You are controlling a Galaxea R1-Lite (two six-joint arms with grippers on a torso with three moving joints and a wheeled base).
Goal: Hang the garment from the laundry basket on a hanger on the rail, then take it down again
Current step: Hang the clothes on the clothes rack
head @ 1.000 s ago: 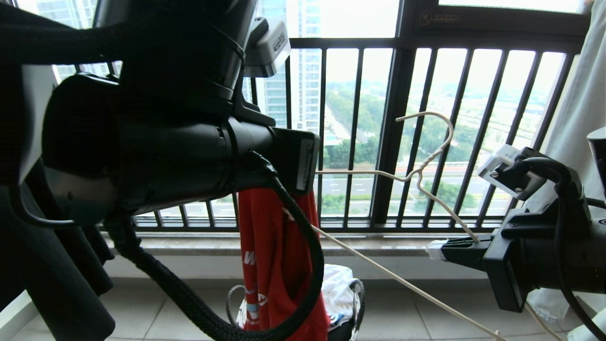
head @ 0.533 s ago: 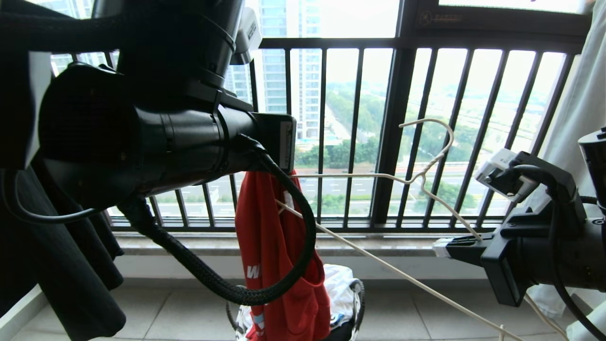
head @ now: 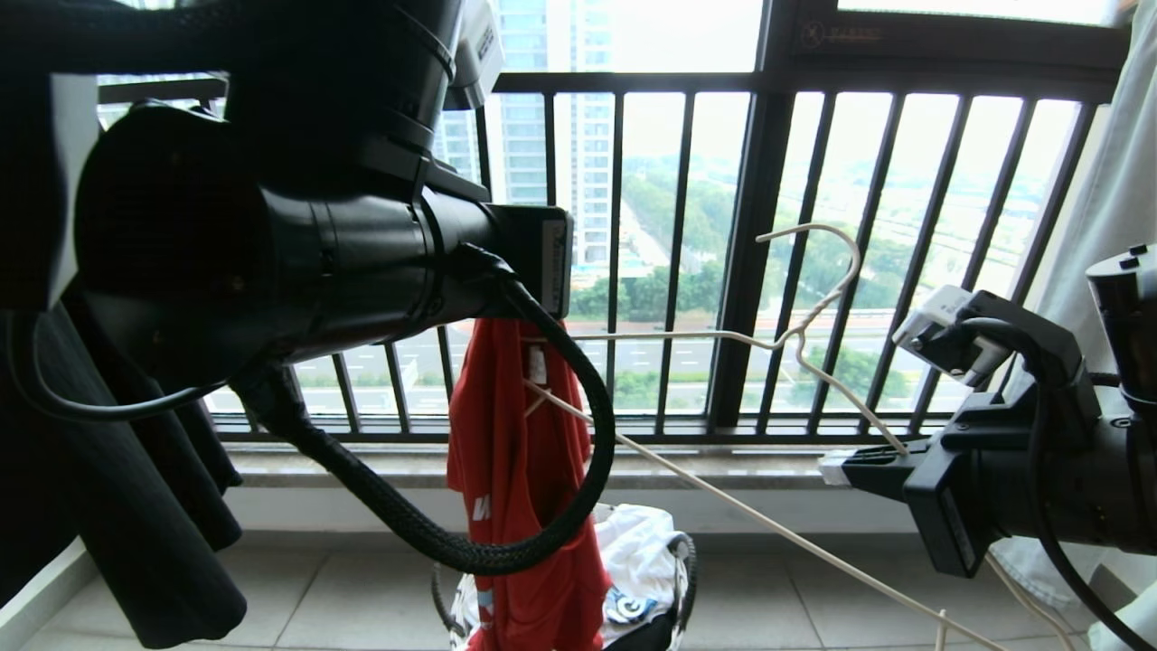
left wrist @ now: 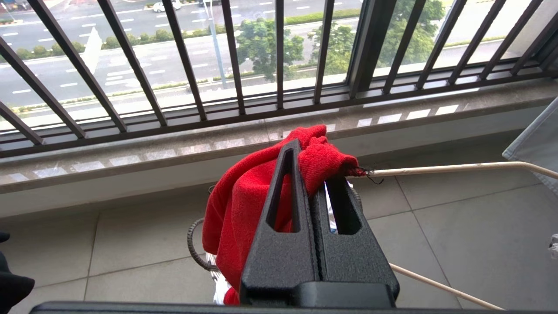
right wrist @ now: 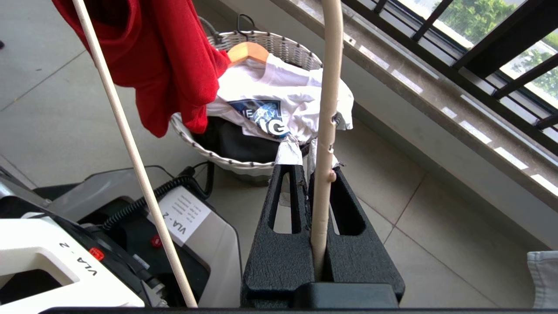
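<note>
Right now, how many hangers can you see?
2. A thin cream wire hanger is held by the right gripper, its end under the red T-shirt. A wooden hanger lies in the basket with a white shirt. More may be hidden.

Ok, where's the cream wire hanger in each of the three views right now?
Head view: the hanger is right of centre, its hook up against the balcony railing, one arm running into the red T-shirt.
Left wrist view: a cream wire emerges from the red cloth.
Right wrist view: its wire stands between the right gripper fingers.
Shared landmark: the red T-shirt.
</note>
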